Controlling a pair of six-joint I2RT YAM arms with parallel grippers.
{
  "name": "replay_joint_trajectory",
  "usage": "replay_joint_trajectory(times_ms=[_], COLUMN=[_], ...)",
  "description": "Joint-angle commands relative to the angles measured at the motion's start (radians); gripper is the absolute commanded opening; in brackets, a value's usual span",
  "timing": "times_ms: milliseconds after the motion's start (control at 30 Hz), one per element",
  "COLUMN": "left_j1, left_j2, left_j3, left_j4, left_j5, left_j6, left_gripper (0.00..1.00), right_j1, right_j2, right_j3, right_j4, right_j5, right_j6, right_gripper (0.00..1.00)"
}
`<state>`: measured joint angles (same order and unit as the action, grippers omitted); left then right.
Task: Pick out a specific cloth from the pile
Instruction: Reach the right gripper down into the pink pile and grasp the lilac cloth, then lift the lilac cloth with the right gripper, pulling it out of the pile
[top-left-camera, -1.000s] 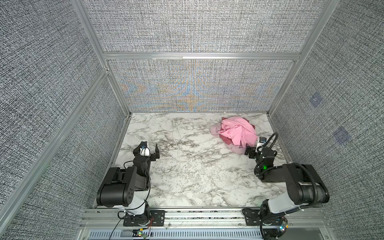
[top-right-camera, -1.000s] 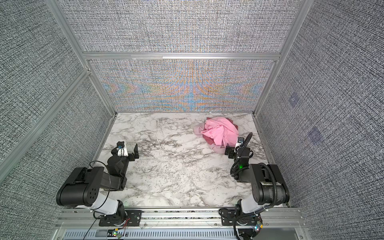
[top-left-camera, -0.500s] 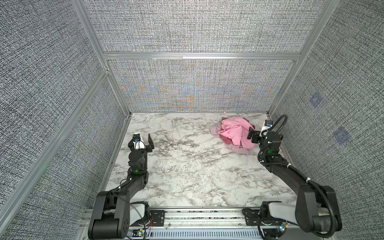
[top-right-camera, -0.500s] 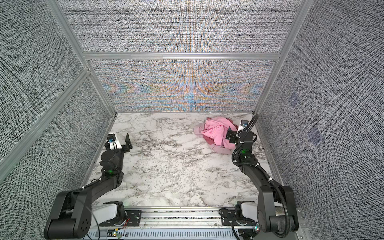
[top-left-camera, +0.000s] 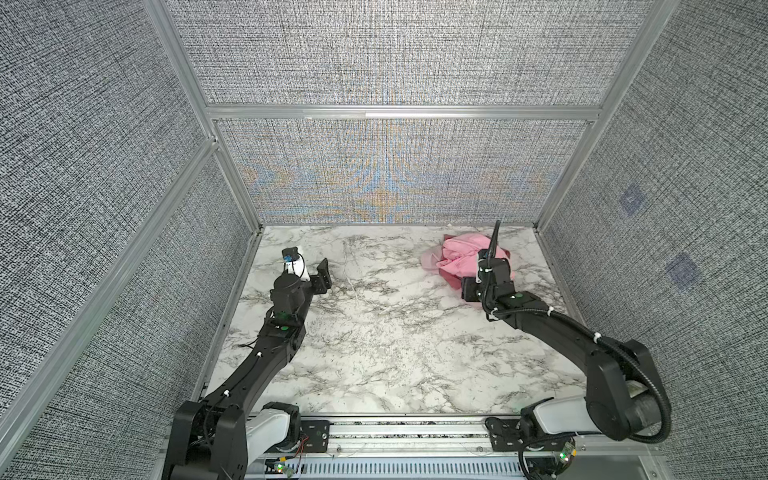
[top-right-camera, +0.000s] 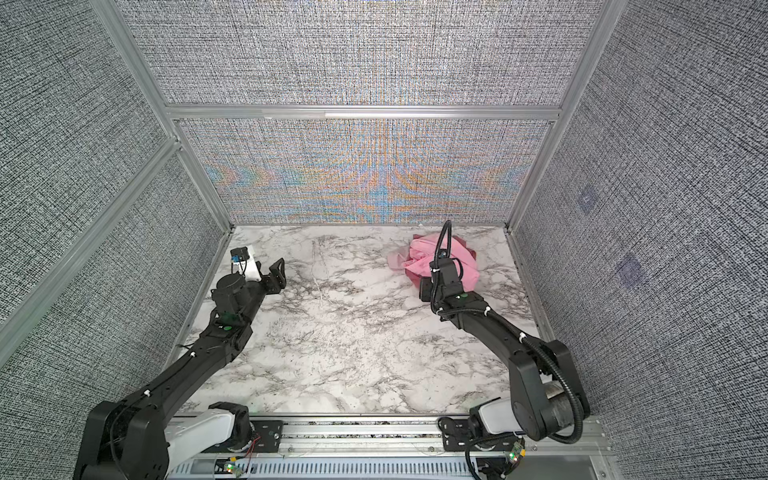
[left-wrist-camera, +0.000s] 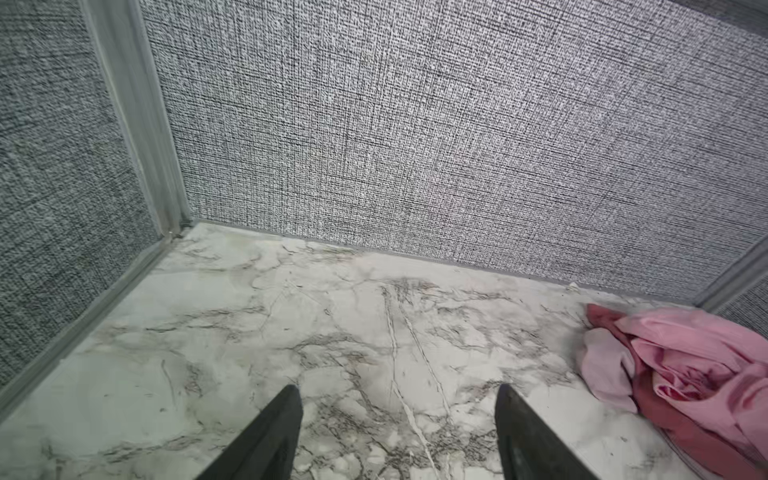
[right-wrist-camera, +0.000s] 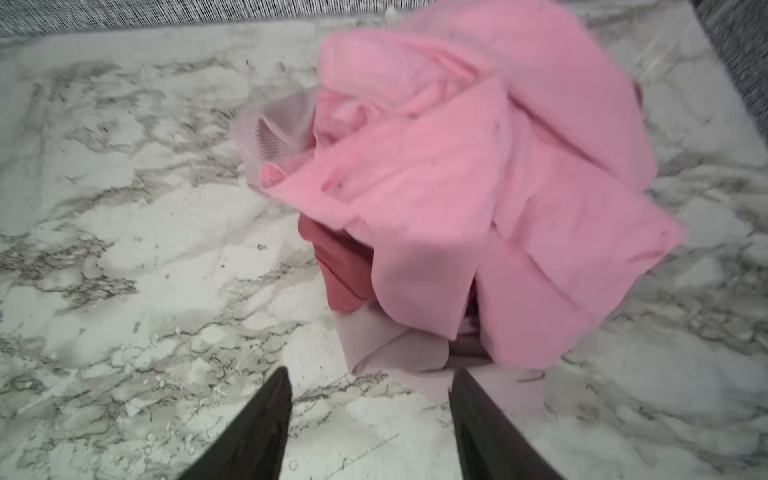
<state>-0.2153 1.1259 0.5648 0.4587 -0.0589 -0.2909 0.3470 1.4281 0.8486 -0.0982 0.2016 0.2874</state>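
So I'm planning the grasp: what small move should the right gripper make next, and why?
Probably ease the right gripper forward onto the cloth: its pale corner lies just ahead of the open jaws, poking out under the bright pink cloth.

High top views, low wrist views share pile (top-left-camera: 456, 254).

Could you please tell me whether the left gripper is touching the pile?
Apart. The left wrist view shows a stretch of marble table between the left gripper and the pile.

In both top views the right arm (top-left-camera: 561, 332) hides half the pile (top-left-camera: 453, 255) from you; the cloth (right-wrist-camera: 395, 353) lies mostly buried under the bright pink cloth (right-wrist-camera: 478, 187).
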Motion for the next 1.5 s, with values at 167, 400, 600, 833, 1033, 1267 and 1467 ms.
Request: replay_joint_trajectory(times_ms=[167,400,600,833,1033,1267,1467], left_j1=[-0.013,-0.013,-0.013,-0.013,-0.013,-0.014,-0.013], left_j2=[0.038,0.066,0.072,0.074,0.075,0.064,0.058], left_j3=[0.001,0.000,0.004,0.020,0.024,0.024,0.027], left_j4=[-0.029,-0.011,-0.008,-0.019,-0.029,-0.033,-0.030], left_j5=[0.039,0.052,0.049,0.042,0.037,0.028,0.027], left_j6=[-0.046,-0.060,-0.066,-0.051,-0.045,-0.040,-0.045], left_gripper=[0.75,0.75,0.75,0.75,0.75,0.75,0.75], right_j1=[0.012,0.012,0.011,0.006,0.003,0.003,0.000], right_j2=[0.090,0.189,0.241,0.312,0.292,0.088,-0.059], right_j3=[-0.015,0.030,0.063,0.125,0.131,0.091,0.121], right_j4=[-0.040,-0.034,-0.003,-0.008,-0.028,-0.067,-0.122], right_j5=[-0.030,-0.001,0.085,0.159,0.186,0.168,0.151], right_j6=[0.099,0.115,0.133,0.153,0.174,0.172,0.146], right_gripper=[0.52,0.52,0.60,0.39,0.00,0.00,0.00])
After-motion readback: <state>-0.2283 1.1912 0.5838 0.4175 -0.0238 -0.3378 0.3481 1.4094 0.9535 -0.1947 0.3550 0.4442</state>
